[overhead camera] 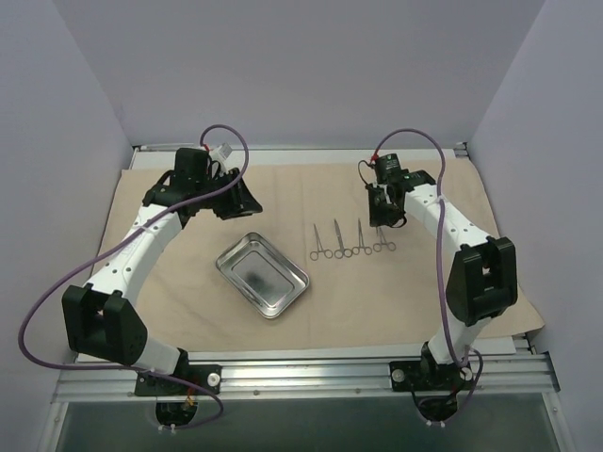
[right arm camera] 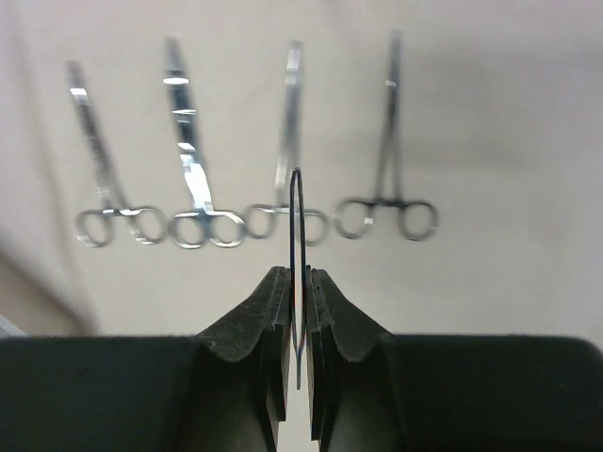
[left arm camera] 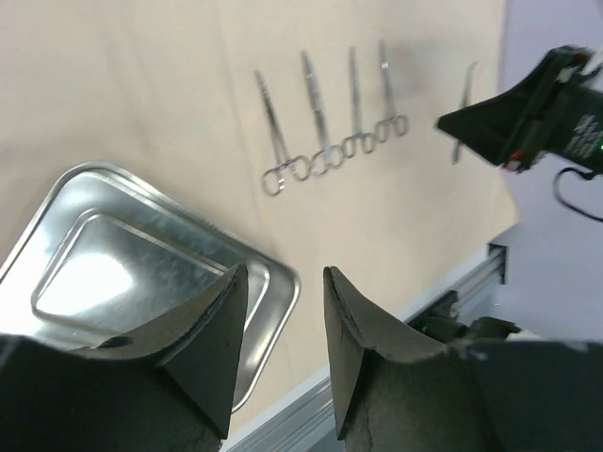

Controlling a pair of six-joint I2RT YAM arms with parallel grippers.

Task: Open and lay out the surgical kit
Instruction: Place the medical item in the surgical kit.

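The beige cloth wrap [overhead camera: 170,282] lies spread flat over the table. On it sits the steel tray [overhead camera: 283,299], turned at an angle, with nothing in it. To its right, several ring-handled forceps [overhead camera: 351,241] lie side by side in a row. My right gripper [right arm camera: 299,273] hovers just behind that row, shut on a thin steel instrument [right arm camera: 297,217] seen edge-on. The forceps [right arm camera: 198,160] lie on the cloth below it. My left gripper [left arm camera: 285,271] is open and holds nothing. It hangs over the cloth behind the tray [left arm camera: 273,282], at the back left [overhead camera: 247,202].
An aluminium rail [overhead camera: 311,363] runs along the near table edge between the two arm bases. Pale walls close in the left, right and back. The right arm's elbow [overhead camera: 482,278] stands above the cloth's right side.
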